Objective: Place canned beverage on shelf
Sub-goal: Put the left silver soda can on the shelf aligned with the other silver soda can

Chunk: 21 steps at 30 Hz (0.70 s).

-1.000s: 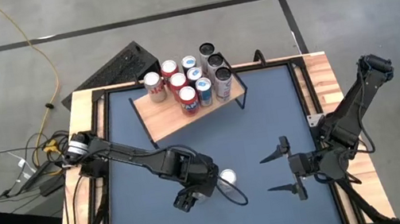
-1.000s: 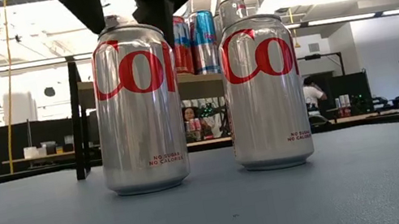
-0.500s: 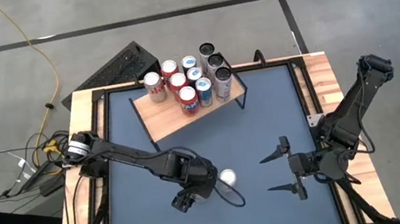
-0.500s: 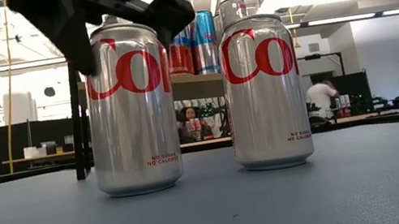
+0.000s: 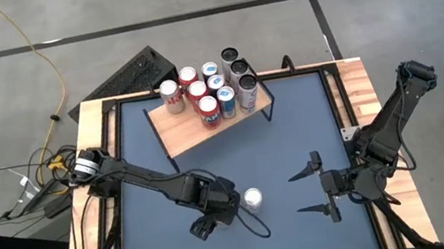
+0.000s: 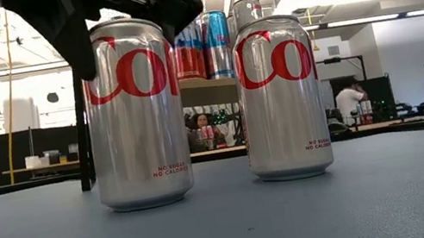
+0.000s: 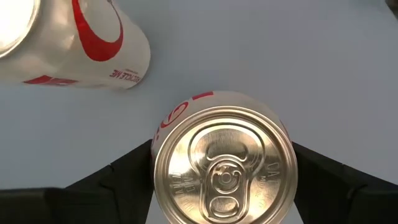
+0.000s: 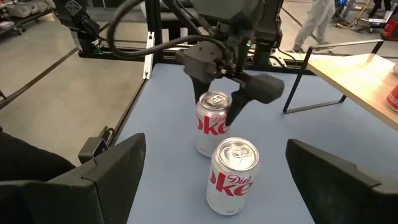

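Jaws of the left gripper (image 6: 120, 17) stand either side of a silver Diet Coke can (image 6: 133, 115), one finger on each flank near its top, as the left wrist view shows with the can's lid (image 7: 222, 166) filling the space between the two dark fingers (image 7: 118, 186); whether they press on the can or only bracket it cannot be told. That can stands upright on the blue surface (image 5: 288, 145) at the near middle, under the left arm in the high view. Just beside it, apart by a narrow gap, a second Diet Coke can (image 6: 281, 98) stands upright and free; from above it shows as a bright round top (image 5: 252, 197). In the right wrist view both cans appear together, the free one (image 8: 232, 177) nearer that camera and the bracketed one (image 8: 213, 123) behind it beneath the left gripper. To the right side of the surface, well apart from both cans, the right gripper (image 5: 321, 185) waits high with its jaws spread wide and nothing between them. Farther back, the shelf (image 5: 181, 122) sits at the far edge of the surface, its light wooden board on thin black legs, carrying a cluster of upright cans (image 5: 208, 91) gathered toward its right half, red, blue and silver, with bare board on its left. Beyond the surface lies grey floor (image 5: 384, 18).
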Tool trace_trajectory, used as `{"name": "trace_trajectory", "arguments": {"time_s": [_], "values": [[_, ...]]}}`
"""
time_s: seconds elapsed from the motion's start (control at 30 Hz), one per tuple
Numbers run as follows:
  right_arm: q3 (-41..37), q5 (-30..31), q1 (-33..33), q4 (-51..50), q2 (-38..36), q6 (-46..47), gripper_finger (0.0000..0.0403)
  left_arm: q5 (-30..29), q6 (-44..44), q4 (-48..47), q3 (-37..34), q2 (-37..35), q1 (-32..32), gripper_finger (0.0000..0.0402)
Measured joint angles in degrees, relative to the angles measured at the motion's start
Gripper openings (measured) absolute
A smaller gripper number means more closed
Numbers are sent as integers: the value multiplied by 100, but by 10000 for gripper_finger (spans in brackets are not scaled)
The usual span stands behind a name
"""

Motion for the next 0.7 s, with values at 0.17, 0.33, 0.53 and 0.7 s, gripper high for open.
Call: {"name": "trace_trajectory", "arguments": {"time_s": [0.17, 0.33, 0.53, 0.7], "values": [[0, 0, 0, 1, 0, -1, 380, -49, -103, -561, 597, 10, -168, 284], [0, 0, 0, 2, 0, -2, 380, -71, -148, -1570, 1440, 0, -359, 284], [1, 39, 0, 2, 0, -2, 380, -748, -127, -2884, 2631, -26, -421, 284], [0, 44, -17, 7, 0, -2, 380, -1108, 181, -3579, 3542, -33, -219, 284]]}}
